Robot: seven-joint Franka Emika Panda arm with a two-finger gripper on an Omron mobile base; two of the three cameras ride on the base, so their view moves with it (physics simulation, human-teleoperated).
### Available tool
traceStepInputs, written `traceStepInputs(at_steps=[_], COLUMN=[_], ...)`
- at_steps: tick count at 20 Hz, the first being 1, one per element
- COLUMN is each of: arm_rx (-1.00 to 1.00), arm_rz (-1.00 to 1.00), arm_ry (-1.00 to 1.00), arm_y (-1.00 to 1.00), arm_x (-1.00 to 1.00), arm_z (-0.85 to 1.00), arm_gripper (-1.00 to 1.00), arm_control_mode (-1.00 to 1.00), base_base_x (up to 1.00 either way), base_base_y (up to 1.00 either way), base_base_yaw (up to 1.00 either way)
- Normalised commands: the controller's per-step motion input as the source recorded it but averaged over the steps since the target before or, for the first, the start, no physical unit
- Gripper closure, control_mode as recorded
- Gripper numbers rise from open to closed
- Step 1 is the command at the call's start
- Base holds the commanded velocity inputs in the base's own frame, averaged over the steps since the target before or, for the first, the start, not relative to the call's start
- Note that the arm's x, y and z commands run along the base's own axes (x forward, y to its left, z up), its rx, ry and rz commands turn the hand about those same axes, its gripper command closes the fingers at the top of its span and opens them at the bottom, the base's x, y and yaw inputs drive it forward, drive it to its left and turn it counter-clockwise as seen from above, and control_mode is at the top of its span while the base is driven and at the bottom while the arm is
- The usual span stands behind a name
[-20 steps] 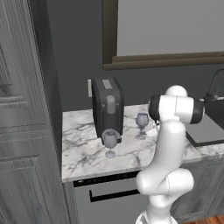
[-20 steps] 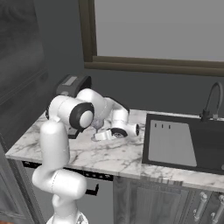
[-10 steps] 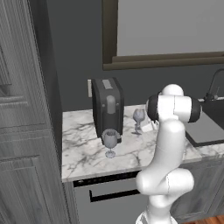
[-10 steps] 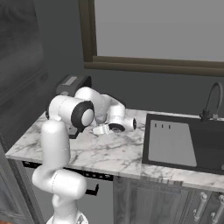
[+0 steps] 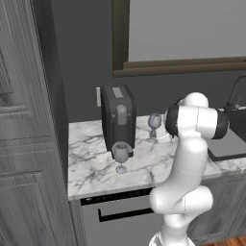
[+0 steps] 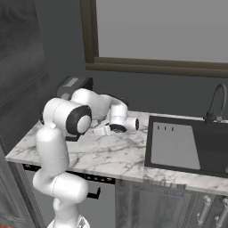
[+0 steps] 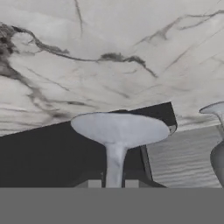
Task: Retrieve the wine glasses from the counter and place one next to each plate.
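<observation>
Left base view: the near wine glass stands upright on the marble table (image 5: pixel 96 163), the far one is held up off it by the gripper. The near glass (image 5: pixel 120 156) is at the centre of the frame, just in front of a dark appliance (image 5: pixel 117 117). The far glass (image 5: pixel 154 127) is right of centre, beside that appliance, with the white arm's wrist close on its right. Neither plate is in sight, so as far as this shows no glass has been delivered.

Right base view: the arm folds low over the table, its hand (image 6: pixel 103 129) left of centre, near the dark appliance. A black sink (image 6: pixel 187 147) fills the right half. The glasses are hard to make out here.

Hand view: the stem (image 7: pixel 115 164) and round foot (image 7: pixel 120 129) of one glass sit at bottom centre, between the gripper (image 7: pixel 113 184) fingers, which are drawn together on the stem. Part of the second glass (image 7: pixel 217 135) shows at the right edge. The task looks to be at its first pick: the grip is made, the lift has begun, and both placements remain.
</observation>
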Motion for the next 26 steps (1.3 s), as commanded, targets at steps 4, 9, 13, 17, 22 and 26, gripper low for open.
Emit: traceStepInputs(at_steps=[4, 9, 13, 17, 22, 26], arm_rx=[-0.03, -0.02, -0.06, 0.0, 0.03, 0.0], arm_rz=[0.0, 0.0, -0.01, -0.05, -0.08, -0.08], arm_ry=[-0.27, -0.23, -0.2, -0.09, 0.06, 0.02], arm_y=[0.0, 0.03, 0.01, 0.0, 0.0, 0.0], arm_x=[-0.63, -0.87, -0.98, -0.97, -0.6, -0.48], arm_z=[0.81, 0.75, 0.65, 0.61, 0.62, 0.55], arm_gripper=[1.0, 1.0, 1.0, 1.0, 1.0, 1.0], arm_control_mode=[-1.0, -1.0, -1.0, -1.0, -1.0, -1.0], base_base_x=[0.0, 0.0, 0.0, 0.0, 0.0, 0.0], base_base_y=[0.0, 0.0, 0.0, 0.0, 0.0, 0.0], base_base_yaw=[0.0, 0.0, 0.0, 0.0, 0.0, 0.0])
